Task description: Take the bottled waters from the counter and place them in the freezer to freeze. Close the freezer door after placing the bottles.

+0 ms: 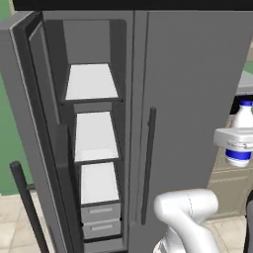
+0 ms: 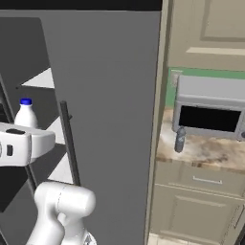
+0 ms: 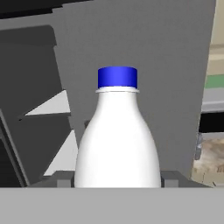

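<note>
Grey steel fills my screens: the freezer (image 1: pixel 94 148) stands open on the left, white shelves stacked above grey drawers, its freezer door (image 1: pixel 29 143) swung out toward me. Right of the fridge runs the counter (image 2: pixel 206 155), with a microwave (image 2: pixel 210 115) at its far side. I see my gripper (image 3: pixel 117 179) clamped on the white bottle (image 3: pixel 117 144), held upright in front of the plain fridge door. The grey bottle (image 2: pixel 180 139) stands on the counter beside the microwave.
</note>
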{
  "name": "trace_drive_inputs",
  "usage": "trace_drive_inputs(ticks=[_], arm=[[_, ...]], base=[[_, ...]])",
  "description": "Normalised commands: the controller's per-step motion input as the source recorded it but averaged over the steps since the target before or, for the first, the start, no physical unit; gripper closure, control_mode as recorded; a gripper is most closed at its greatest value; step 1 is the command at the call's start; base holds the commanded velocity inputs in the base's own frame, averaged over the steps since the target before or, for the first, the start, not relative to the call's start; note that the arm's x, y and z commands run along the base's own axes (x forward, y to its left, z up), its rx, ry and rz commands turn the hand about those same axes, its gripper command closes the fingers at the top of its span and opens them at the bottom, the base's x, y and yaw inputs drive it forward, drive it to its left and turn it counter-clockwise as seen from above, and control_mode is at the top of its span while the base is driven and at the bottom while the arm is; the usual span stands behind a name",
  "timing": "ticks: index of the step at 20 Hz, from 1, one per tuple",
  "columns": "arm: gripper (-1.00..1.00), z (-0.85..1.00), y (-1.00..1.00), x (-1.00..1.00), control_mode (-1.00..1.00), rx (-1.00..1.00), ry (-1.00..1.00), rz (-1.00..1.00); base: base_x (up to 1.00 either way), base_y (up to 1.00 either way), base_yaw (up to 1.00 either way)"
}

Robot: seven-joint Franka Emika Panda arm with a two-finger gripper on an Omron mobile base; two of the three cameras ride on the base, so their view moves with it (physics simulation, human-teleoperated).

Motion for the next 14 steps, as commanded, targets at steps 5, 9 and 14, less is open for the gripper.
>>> trace_drive_inputs(ticks=[5, 9, 14], arm=[[1.0, 0.0, 0.0, 0.0, 1.0, 0.0, 0.0, 0.0], [1.0, 0.0, 0.0, 0.0, 1.0, 0.0, 0.0, 0.0], [1.0, 0.0, 0.0, 0.0, 1.0, 0.0, 0.0, 0.0]], base=[[0.3, 0.59, 0.15], [0.2, 0.55, 0.18], [0.25, 0.41, 0.11]])
